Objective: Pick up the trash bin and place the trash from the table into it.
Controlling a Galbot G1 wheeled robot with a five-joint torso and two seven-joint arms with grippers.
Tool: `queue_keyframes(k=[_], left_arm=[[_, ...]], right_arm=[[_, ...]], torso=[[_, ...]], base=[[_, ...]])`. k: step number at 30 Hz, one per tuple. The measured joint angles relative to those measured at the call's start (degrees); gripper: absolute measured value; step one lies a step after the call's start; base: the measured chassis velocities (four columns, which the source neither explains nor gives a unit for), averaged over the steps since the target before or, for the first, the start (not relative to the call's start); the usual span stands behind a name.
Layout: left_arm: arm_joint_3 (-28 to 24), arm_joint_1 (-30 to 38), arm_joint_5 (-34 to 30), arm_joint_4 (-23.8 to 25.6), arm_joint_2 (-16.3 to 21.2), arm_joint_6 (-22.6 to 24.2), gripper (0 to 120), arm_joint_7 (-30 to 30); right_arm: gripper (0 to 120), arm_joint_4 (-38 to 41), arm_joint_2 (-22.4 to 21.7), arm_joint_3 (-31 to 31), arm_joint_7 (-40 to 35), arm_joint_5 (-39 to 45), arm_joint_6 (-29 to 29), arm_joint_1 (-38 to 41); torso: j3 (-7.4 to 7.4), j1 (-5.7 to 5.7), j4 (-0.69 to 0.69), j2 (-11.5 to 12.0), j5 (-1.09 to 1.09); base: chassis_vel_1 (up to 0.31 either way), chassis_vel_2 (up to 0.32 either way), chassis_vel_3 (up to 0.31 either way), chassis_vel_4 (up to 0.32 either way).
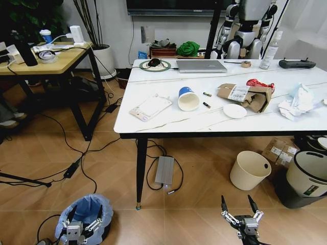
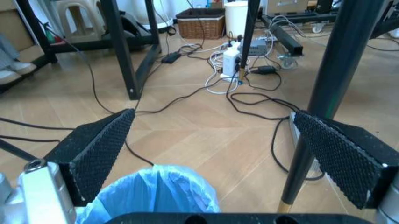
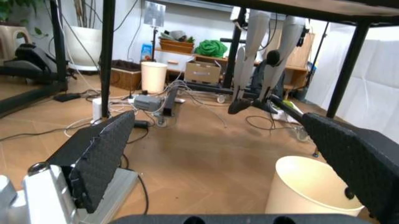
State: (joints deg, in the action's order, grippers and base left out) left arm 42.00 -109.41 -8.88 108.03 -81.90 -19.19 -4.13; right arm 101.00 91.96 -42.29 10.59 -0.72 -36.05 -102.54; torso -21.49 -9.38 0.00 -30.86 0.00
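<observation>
The trash bin, lined with a crinkly light-blue bag, stands on the floor at the lower left; its bag shows in the left wrist view. My left gripper hangs open just over its rim, fingers spread with nothing between them. My right gripper is open low over the floor at the lower right. On the table lies the trash: a blue-white paper cup on its side, a torn cardboard box, a red wrapper, a white lid, crumpled tissues and a pink-white packet.
A cream bucket and a grey-and-black bin stand under the table's right side. A silver laptop and black controller lie at the table's back. Cables and a power brick cross the floor; a wooden desk stands left.
</observation>
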Motion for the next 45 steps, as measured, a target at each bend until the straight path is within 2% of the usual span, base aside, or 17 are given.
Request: queue_keyframes(k=[24, 32, 38, 45], left_arm=[[-0.2, 0.3, -0.2, 0.2, 0.4, 0.8, 100, 0.1], [1.3, -0.7, -1.2, 0.8, 1.8, 0.8, 100, 0.6], [6.5, -1.2, -5.9, -0.5, 5.8, 5.0, 100, 0.7], [10.3, 0.3, -10.7, -4.1, 7.8, 10.1, 100, -2.3]], right_arm=[[100, -0.2, -0.1, -0.1, 0.1, -0.1, 0.2, 0.3], [100, -1.4, 0.1, 0.3, 0.1, 0.0, 0.2, 1.3], [100, -2.9, 0.2, 1.4, 0.3, -0.4, 0.2, 3.6], [100, -7.3, 0.2, 3.3, 0.3, -2.8, -2.3, 4.7]], torso=[[3.78, 2.09, 0.00, 5.9, 0.00], [4.47, 2.34, 0.00, 6.8, 0.00], [4.52, 2.32, 0.00, 6.8, -0.01], [4.41, 2.25, 0.00, 6.7, -0.01]], base=[[0.000, 0.000, 0.000, 0.000], [0.000, 0.000, 0.000, 0.000], [0.000, 0.000, 0.000, 0.000], [0.000, 0.000, 0.000, 0.000]])
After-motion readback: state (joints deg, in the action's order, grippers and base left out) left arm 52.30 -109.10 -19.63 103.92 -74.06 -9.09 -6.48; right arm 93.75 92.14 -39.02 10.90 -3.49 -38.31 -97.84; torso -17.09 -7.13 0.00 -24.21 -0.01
